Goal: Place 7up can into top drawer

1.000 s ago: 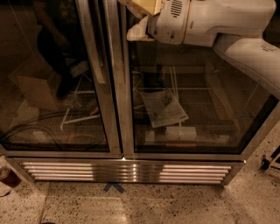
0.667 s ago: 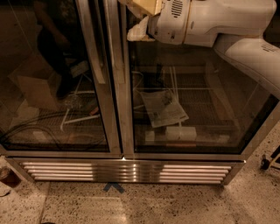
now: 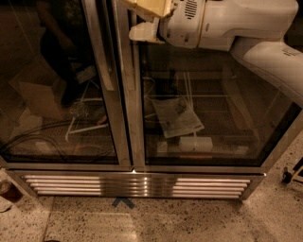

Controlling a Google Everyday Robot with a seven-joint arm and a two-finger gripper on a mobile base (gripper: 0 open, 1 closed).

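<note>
My white arm [image 3: 246, 33] reaches in from the top right. Its gripper [image 3: 147, 10] sits at the very top edge of the camera view, cut off by the frame, in front of the upper part of a glass-door fridge. The 7up can is out of view. The top drawer is out of view too.
A two-door glass-front fridge [image 3: 132, 94] fills the view, with a vertical handle [image 3: 102, 52] on the left door and a metal grille [image 3: 137, 184] at its base. Inside lie a paper sheet [image 3: 177, 116], a white box [image 3: 196, 143] and cables [image 3: 42, 142]. Blue tape [image 3: 123, 202] marks the speckled floor.
</note>
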